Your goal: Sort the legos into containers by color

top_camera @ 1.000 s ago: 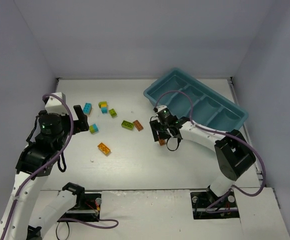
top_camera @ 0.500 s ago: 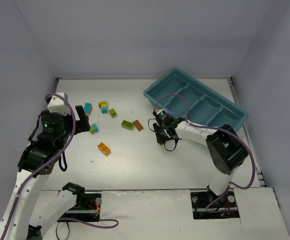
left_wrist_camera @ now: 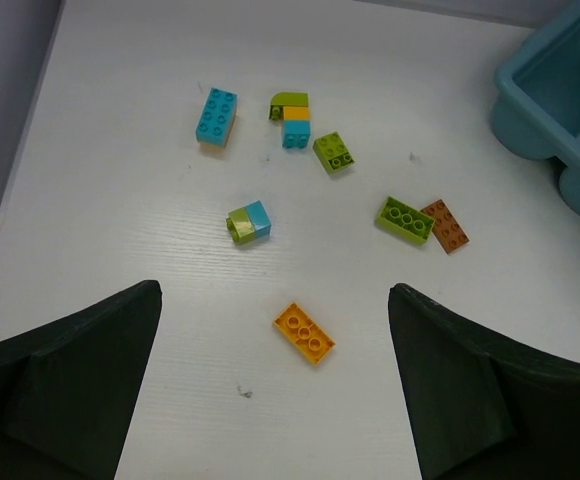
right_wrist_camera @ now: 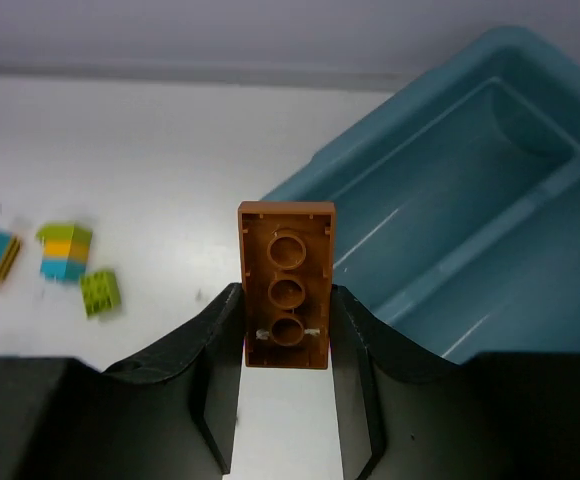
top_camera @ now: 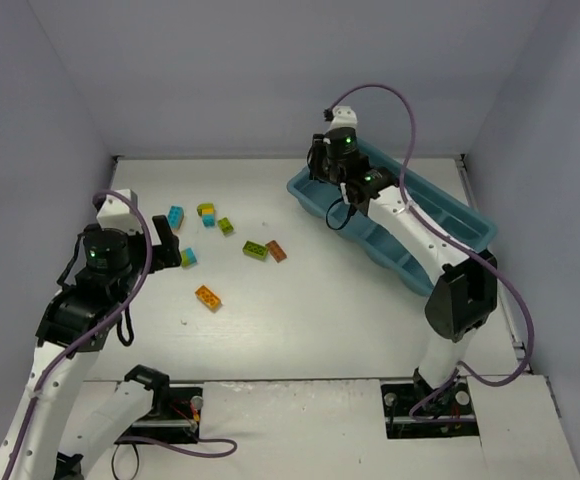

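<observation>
My right gripper (right_wrist_camera: 286,300) is shut on a brown-orange brick (right_wrist_camera: 286,285), underside toward the camera, held in the air at the left edge of the teal tray (right_wrist_camera: 450,230). In the top view this gripper (top_camera: 320,165) is over the tray's (top_camera: 470,225) far-left end. My left gripper (left_wrist_camera: 275,290) is open and empty high over the table's left side, to the left of a yellow-orange brick (left_wrist_camera: 304,332). Several more bricks lie on the table: a cyan one (left_wrist_camera: 216,115), a lime-yellow-cyan stack (left_wrist_camera: 290,118), a lime one (left_wrist_camera: 332,151), a lime-cyan pair (left_wrist_camera: 248,222), a lime one (left_wrist_camera: 404,219) and a brown one (left_wrist_camera: 444,225).
The tray's compartments that show look empty. Grey walls close the table at the back and both sides. The left arm (top_camera: 100,270) stands over the table's left side. The right arm's cable loops above the tray.
My right gripper has risen from the table's middle with the brown-orange brick and swung back to the tray's far-left end. The left arm has barely moved.
</observation>
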Robot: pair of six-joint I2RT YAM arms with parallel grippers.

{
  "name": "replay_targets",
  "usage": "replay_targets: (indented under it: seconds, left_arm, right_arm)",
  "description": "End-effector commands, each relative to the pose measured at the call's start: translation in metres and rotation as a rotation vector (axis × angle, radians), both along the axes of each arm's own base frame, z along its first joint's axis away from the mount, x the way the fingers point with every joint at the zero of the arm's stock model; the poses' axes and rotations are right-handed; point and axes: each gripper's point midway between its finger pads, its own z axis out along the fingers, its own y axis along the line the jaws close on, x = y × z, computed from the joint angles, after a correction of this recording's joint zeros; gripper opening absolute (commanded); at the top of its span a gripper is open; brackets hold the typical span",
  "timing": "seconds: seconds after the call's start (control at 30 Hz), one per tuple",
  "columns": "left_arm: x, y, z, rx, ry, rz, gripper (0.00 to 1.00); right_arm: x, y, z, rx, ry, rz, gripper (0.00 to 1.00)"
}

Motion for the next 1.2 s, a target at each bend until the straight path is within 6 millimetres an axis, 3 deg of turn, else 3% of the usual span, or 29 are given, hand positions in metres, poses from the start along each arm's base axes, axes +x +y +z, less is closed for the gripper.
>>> replay_targets:
  seconds: [0.0, 0.03, 0.07, 0.13, 0.17, 0.23, 0.37, 0.5, 0.53, 0.63, 0.7, 0.83, 0.9, 0.93, 0.97, 1.0, 1.03, 1.17]
  left_arm:
    - [0.000, -0.003, 0.009, -0.038, -0.032, -0.004, 0.89]
    - [-0.002, -0.003, 0.010, -0.044, -0.036, -0.007, 0.89]
    - [-0.003, -0.003, 0.010, -0.048, -0.034, -0.005, 0.89]
    - [-0.006, -0.003, 0.010, -0.063, -0.039, 0.000, 0.89]
    - [-0.007, -0.003, 0.010, -0.069, -0.041, 0.000, 0.89]
    - [-0.010, -0.002, 0.010, -0.080, -0.048, 0.001, 0.89]
    - [-0.015, -0.001, 0.008, -0.083, -0.043, 0.004, 0.89]
    - [-0.020, 0.000, 0.006, -0.089, -0.040, 0.007, 0.89]
    - [-0.021, 0.000, 0.006, -0.091, -0.041, 0.007, 0.89]
    - [-0.023, 0.001, 0.003, -0.092, -0.035, 0.009, 0.89]
    - [-0.023, 0.001, 0.002, -0.088, -0.032, 0.007, 0.89]
    - [-0.022, 0.001, 0.003, -0.085, -0.031, 0.005, 0.89]
    - [-0.021, 0.000, 0.005, -0.084, -0.035, 0.000, 0.89]
    - [-0.021, 0.000, 0.006, -0.078, -0.036, -0.002, 0.89]
    - [-0.020, 0.000, 0.006, -0.075, -0.035, -0.003, 0.89]
    - [-0.020, 0.000, 0.006, -0.072, -0.035, -0.003, 0.89]
    - [-0.019, 0.000, 0.006, -0.066, -0.034, -0.005, 0.89]
    - [-0.017, 0.001, 0.004, -0.048, -0.027, -0.009, 0.89]
  right_arm:
    - [0.040, -0.024, -0.019, 0.039, 0.018, -0.179, 0.00]
    - [0.049, -0.024, -0.011, 0.063, -0.002, -0.195, 0.00]
    - [0.057, -0.026, -0.021, 0.060, 0.008, -0.211, 0.00]
    - [0.073, -0.030, -0.013, 0.084, -0.019, -0.239, 0.01]
    - [0.080, -0.029, -0.025, 0.075, -0.006, -0.245, 0.02]
    - [0.094, -0.035, -0.022, 0.091, -0.023, -0.271, 0.03]
    - [0.114, -0.041, -0.044, 0.068, -0.009, -0.304, 0.10]
    - [0.125, -0.045, -0.049, 0.051, -0.015, -0.309, 0.37]
    - [0.127, -0.045, -0.048, 0.046, -0.019, -0.309, 0.49]
    - [0.126, -0.043, -0.041, 0.041, -0.028, -0.275, 0.63]
    - [0.123, -0.042, -0.036, 0.035, -0.033, -0.254, 0.67]
    - [0.105, -0.021, -0.014, 0.046, -0.047, -0.096, 0.69]
    - [0.087, -0.004, -0.017, 0.005, -0.040, 0.016, 0.64]
    - [0.072, 0.009, -0.004, 0.009, -0.055, 0.107, 0.63]
    - [0.054, 0.024, -0.019, -0.053, -0.041, 0.179, 0.62]
    - [0.039, 0.030, -0.008, -0.071, -0.065, 0.220, 0.61]
    - [0.018, 0.051, -0.012, -0.091, -0.062, 0.300, 0.61]
    - [-0.033, 0.064, -0.046, -0.141, 0.008, 0.399, 0.63]
